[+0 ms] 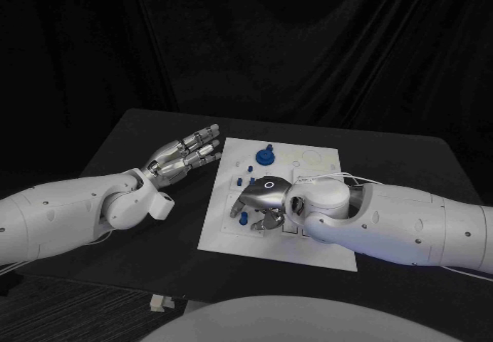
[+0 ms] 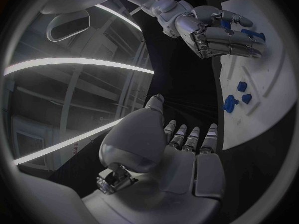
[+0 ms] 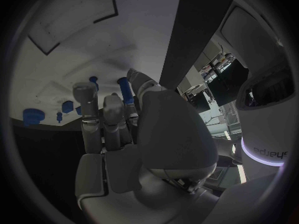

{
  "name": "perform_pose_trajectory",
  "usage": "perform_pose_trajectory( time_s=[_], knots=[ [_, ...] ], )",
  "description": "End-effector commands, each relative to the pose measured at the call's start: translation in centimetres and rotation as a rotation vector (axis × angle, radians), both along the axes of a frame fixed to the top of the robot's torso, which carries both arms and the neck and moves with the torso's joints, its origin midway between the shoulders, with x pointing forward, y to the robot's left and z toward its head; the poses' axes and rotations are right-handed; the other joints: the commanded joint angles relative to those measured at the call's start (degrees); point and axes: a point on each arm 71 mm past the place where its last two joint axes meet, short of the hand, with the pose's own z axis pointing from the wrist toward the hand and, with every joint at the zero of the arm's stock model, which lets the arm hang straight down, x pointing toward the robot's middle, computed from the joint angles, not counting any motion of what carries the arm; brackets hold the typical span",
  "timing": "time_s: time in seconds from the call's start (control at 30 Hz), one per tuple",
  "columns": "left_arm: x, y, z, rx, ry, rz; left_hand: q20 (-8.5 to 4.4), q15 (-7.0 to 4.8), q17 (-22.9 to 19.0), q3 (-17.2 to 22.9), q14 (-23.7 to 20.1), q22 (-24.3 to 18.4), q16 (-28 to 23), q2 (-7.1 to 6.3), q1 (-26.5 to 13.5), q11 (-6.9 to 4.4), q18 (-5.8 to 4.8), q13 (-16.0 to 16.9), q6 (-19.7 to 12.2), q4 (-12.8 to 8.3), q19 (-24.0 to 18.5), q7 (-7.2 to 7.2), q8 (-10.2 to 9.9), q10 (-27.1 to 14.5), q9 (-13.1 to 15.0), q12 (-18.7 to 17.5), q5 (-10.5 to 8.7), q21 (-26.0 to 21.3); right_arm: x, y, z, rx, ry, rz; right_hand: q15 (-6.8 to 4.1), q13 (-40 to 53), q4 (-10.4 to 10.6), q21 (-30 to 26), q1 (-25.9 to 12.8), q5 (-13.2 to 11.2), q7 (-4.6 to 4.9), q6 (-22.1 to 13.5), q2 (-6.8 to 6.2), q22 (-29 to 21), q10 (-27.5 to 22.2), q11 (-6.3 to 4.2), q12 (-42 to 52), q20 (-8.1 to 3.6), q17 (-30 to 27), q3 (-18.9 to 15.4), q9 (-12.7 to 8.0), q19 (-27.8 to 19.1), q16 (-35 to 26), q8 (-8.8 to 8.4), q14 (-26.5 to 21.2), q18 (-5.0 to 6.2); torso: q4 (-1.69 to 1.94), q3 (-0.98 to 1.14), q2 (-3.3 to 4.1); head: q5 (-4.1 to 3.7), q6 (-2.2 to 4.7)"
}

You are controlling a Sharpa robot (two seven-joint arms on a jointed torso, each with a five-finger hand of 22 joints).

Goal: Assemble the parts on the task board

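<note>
Right hand [image 1: 269, 202] hides parts [image 1: 242, 220] under its fingers [image 1: 239, 206].

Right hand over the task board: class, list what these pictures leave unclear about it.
- Head view: whether the right hand holds a part; its curled fingers hide it.
- Right wrist view: the palm blocks the fingertips' contact with the task board.
- Left wrist view: blue parts too small to identify.

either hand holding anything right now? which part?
Left hand: nothing, fingers apart beside the task board. Right hand: down over the blue parts; a hold cannot be told.
</note>
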Motion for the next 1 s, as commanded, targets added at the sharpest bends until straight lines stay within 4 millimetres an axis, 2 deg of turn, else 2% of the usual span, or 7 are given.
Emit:
perform_pose_trajectory(
  time_s=[0.03,0.43,0.5,0.8,0.83,0.9,1.0],
  knots=[
    [-0.1,0.0,0.9,-0.100,-0.100,0.003,0.16,0.33,-0.3,0.5,0.0,0.7,-0.3,0.51,0.2,0.64,0.81,-0.1,0.2,-1.1,0.4,0.14,-0.4,-0.2,-0.1,0.8,0.64,0.1,0.1,-0.5,-0.1,-0.033,-0.026,-0.036,-0.12,0.8,5.0,-4.0,3.5,-2.2,-1.03,-2.7,-2.25,3.8,-5.3,-0.24,1.5,0.34,-2.5,-3.5,-1.2,-1.8,-2.1,-0.47,-2.3,3.06,-0.02,-0.01,0.02,0.11,0.00],
    [0.0,0.0,0.9,-0.096,-0.099,0.005,0.16,0.36,-0.3,0.5,0.0,0.7,-0.2,0.52,0.3,0.66,0.81,-0.1,0.2,-1.1,0.5,0.19,-0.4,-0.2,-0.1,0.8,0.66,0.1,0.6,-3.1,4.7,0.225,-0.163,-0.028,0.21,1.2,7.4,-9.1,-1.4,-6.1,-5.48,-21.6,-6.60,3.1,-13.9,-0.64,5.9,0.44,-6.0,-7.7,-4.4,-4.2,-3.5,-1.65,-5.7,3.65,-0.03,0.01,-0.03,-0.05,0.00],
    [0.0,0.1,0.9,-0.095,-0.099,0.006,0.17,0.37,-0.3,0.6,0.0,0.6,-0.2,0.51,0.3,0.67,0.81,-0.1,0.3,-1.1,0.5,0.20,-0.4,-0.2,-0.1,0.8,0.67,0.1,0.9,-4.0,6.6,0.333,-0.175,-0.023,0.23,2.3,7.2,-6.3,-1.2,-4.6,-2.13,-12.6,-4.14,3.8,-10.6,-0.46,9.5,0.49,-4.3,-5.2,-3.1,-2.7,-1.8,0.80,-4.3,3.25,-0.03,0.02,-0.04,-0.15,0.00],
    [0.0,0.5,0.9,-0.085,-0.099,0.017,0.16,0.44,-0.1,0.6,0.1,0.8,0.0,0.50,0.2,0.75,0.81,-0.1,0.4,-1.3,0.5,0.45,-0.4,-0.2,-0.1,1.0,0.74,0.1,3.4,-10.2,12.9,0.531,-0.141,-0.214,-0.93,14.3,6.1,-8.4,-5.6,-5.4,3.32,6.7,2.58,3.5,10.3,-2.60,37.4,-0.25,-7.8,-3.0,0.2,-2.2,-3.2,7.41,-5.2,3.57,-0.03,0.01,-0.02,-0.91,0.00],
    [0.0,0.5,0.9,-0.085,-0.098,0.017,0.16,0.47,-0.1,0.6,0.2,0.8,0.1,0.51,0.2,0.81,0.81,-0.1,0.5,-1.3,0.6,0.49,-0.4,-0.2,-0.1,1.0,0.76,0.1,3.9,-11.0,12.9,0.508,-0.116,-0.266,-1.38,25.1,5.9,-10.9,-6.0,-5.0,2.63,8.7,3.12,2.9,8.4,-3.86,52.7,-1.47,-9.8,-3.1,1.1,-2.6,-4.7,7.74,-5.8,4.48,0.02,0.02,-0.01,-1.11,0.00],
    [0.0,0.4,0.9,-0.085,-0.099,0.017,0.17,0.53,0.0,0.6,0.3,1.0,0.3,0.55,0.1,1.05,0.81,0.0,0.6,-1.4,0.7,0.57,-0.3,-0.1,0.0,1.3,0.81,0.2,4.8,-12.5,12.4,0.415,-0.046,-0.372,-1.42,56.2,6.3,-7.8,-9.3,-5.3,3.33,11.0,3.07,3.8,26.2,-4.83,71.2,-1.28,-4.3,-3.9,2.0,-0.8,-0.7,8.75,-2.5,3.25,0.00,0.02,-0.02,-1.48,0.00],
    [0.0,0.4,0.9,-0.086,-0.099,0.017,0.17,0.58,0.0,0.6,0.4,1.3,0.5,0.61,0.1,1.27,0.83,0.0,0.6,-1.5,0.8,0.58,-0.3,-0.1,0.0,1.6,0.86,0.3,5.8,-14.4,10.8,0.210,0.074,-0.520,-2.67,85.3,6.8,15.4,-20.6,-7.1,2.66,15.5,3.00,8.8,47.6,-5.76,81.4,-2.35,22.5,-4.2,4.3,7.9,15.9,11.54,9.4,-0.07,-0.01,0.02,-0.08,-1.73,0.00]
  ],
)
